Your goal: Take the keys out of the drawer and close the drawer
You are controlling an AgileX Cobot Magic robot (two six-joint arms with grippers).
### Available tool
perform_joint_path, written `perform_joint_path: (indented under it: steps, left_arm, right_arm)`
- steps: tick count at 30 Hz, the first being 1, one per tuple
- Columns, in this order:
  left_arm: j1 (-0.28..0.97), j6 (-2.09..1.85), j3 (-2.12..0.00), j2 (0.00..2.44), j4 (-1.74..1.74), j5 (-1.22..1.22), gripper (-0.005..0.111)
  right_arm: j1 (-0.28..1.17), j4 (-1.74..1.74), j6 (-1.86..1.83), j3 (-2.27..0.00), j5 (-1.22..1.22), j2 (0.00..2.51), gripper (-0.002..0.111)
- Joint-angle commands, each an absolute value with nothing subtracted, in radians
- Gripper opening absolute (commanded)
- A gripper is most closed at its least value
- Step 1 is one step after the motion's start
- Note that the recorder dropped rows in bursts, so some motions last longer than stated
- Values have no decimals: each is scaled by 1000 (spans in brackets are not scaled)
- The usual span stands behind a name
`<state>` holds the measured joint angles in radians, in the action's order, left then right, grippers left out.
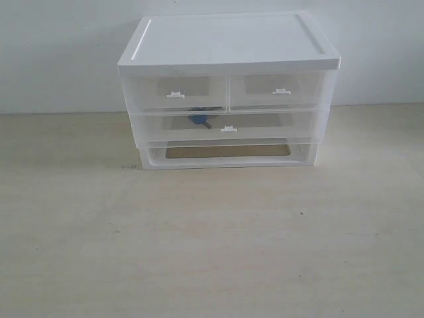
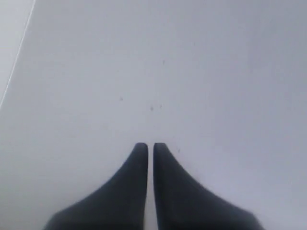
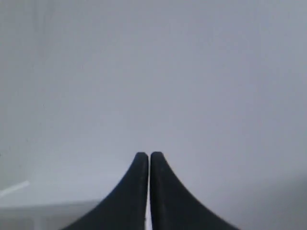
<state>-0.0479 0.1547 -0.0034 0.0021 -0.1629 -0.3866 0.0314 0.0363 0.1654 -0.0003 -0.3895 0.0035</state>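
In the exterior view a white plastic cabinet stands at the back of the table. Its full-width translucent drawer (image 1: 228, 126) sits a little pulled out, with a small white tab handle (image 1: 228, 129) at the centre. The keys (image 1: 199, 120) show through its front as a dark shape with a blue head, left of the handle. Neither arm appears in the exterior view. My left gripper (image 2: 150, 146) is shut with nothing in it, facing a plain pale surface. My right gripper (image 3: 149, 155) is shut as well, also on nothing.
Two half-width drawers (image 1: 175, 91) (image 1: 278, 88) sit above the full-width one, and a frame-like slot (image 1: 227, 152) with no handle lies below it. The pale wooden table (image 1: 212, 245) stretches in front of the cabinet. A white wall stands behind.
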Motion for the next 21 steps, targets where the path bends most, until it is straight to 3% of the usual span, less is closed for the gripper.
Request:
perform_joint_path:
  steps: [1, 6, 11, 16, 19, 21]
  left_arm:
    - [-48, 316, -36, 0, -133, -555, 4]
    - [-48, 651, -321, 200, 381, -576, 4]
    - [-48, 954, -566, 646, 888, -719, 4]
    - [-48, 865, -606, 999, 994, -1026, 4]
    - [-48, 776, -631, 1196, 994, -1061, 4]
    - [-48, 691, -645, 1315, 992, -1052, 4]
  right_arm:
    - [29, 33, 263, -34, -556, 0, 0]
    - [29, 126, 331, -285, -551, 198, 0]
    - [29, 658, 807, -545, -549, 605, 2]
    - [29, 866, 915, -691, -556, 899, 20]
    - [31, 1064, 1126, -772, -589, 1055, 31]
    - [33, 1266, 1263, -823, -666, 1153, 32]
